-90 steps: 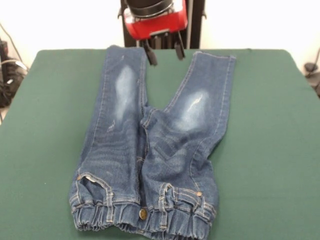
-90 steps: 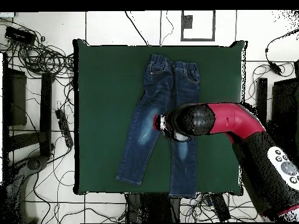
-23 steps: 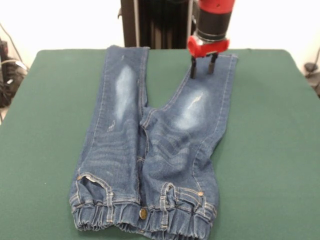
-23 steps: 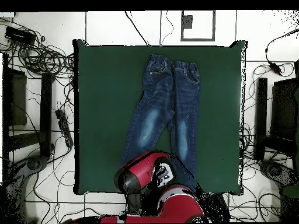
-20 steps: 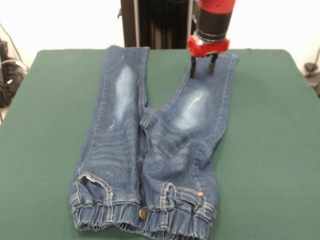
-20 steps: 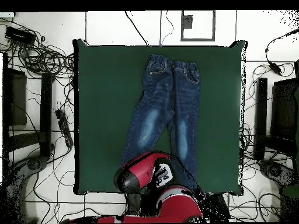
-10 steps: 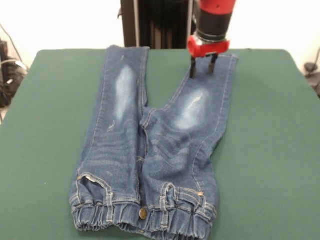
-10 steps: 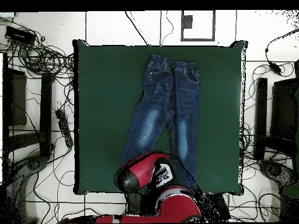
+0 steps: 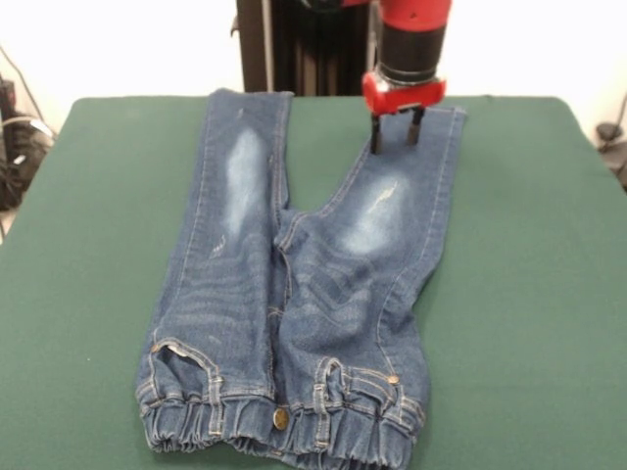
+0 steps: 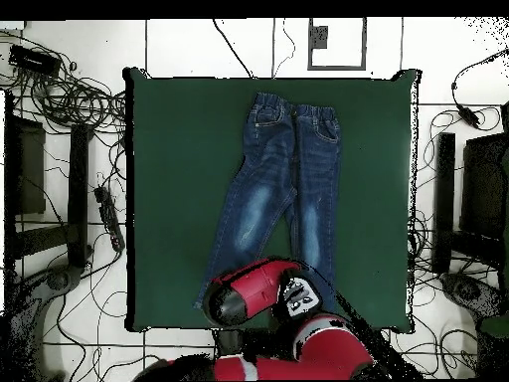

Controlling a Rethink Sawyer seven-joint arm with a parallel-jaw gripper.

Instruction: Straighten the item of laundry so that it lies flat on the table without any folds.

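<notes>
On my dark green felt bench, the small blue denim jeans lie centre, waistband at 6 o'clock, legs spreading toward 12. The tool hangs with fingers fully parted, gripping nothing, above the right-hand leg's cuff. A shallow pinch could bunch denim into new folds. Since half a second ago, it has edged slightly left.

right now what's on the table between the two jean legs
Nothing: in the front view a bare wedge of green table shows between the legs of the jeans. The pincer is over the right-hand leg, not the gap.
</notes>
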